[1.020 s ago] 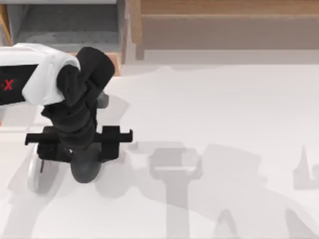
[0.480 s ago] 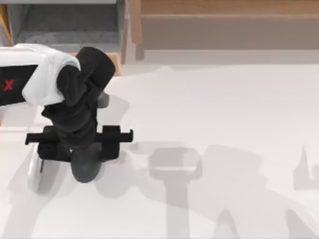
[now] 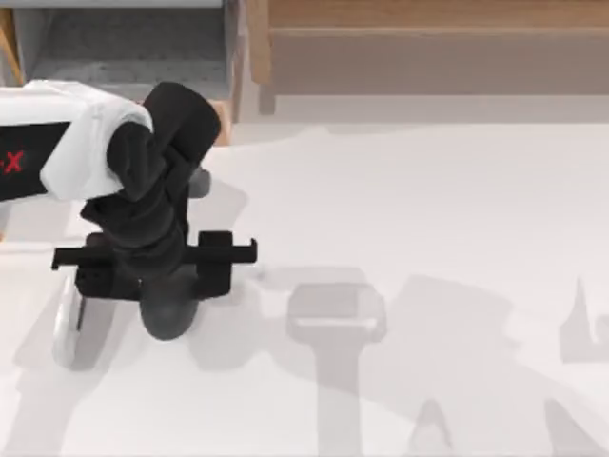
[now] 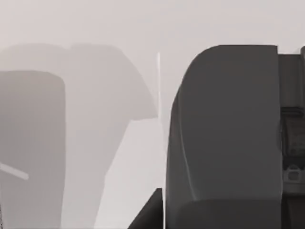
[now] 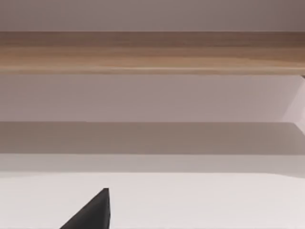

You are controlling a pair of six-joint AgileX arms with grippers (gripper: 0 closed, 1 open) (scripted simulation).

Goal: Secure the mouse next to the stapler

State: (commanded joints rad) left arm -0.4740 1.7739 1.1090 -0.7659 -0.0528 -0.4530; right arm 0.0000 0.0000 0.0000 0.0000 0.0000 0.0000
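Partly hidden, the mouse (image 3: 65, 328) is glossy, white and rounded.

The black left gripper (image 3: 152, 262) covers most of a dark grey rounded object (image 3: 167, 319). A white oval piece (image 3: 65, 324) shows partly beside it. The white left arm (image 3: 48, 143) is cut off at the table's left edge.

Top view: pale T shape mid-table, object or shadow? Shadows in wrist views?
Top view: T shape is flat shadow on the table. Left wrist view: soft grey shadows cross the table. Right wrist view: one wide shadow band.
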